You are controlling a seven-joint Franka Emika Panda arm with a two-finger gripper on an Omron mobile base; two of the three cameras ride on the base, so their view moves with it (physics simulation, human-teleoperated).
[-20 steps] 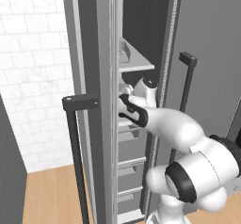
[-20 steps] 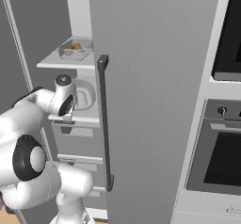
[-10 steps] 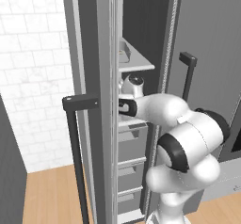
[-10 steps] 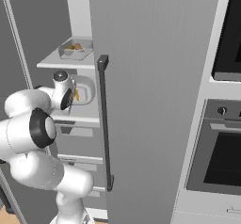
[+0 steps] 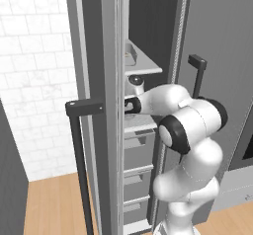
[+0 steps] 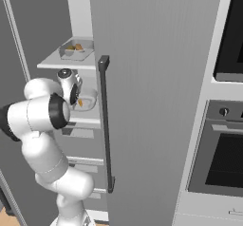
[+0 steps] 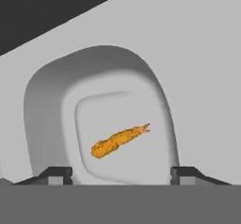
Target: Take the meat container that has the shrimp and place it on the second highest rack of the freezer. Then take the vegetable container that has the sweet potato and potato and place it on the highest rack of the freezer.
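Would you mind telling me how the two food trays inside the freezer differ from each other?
The vegetable container sits on the highest rack; the meat container sits one rack lower. The vegetable container is a small rectangle, the meat container a wider rounded square. The first holds several orange-brown and yellowish lumps, the second a single shrimp. Both are shallow grey trays.

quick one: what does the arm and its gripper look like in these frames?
The arm is glossy white, built of rounded, bulbous segments with black rings at the joints. A small round grey-capped knob sits near the wrist. The gripper has two small dark grey fingers with paler inner pads. No cables or markings are visible.
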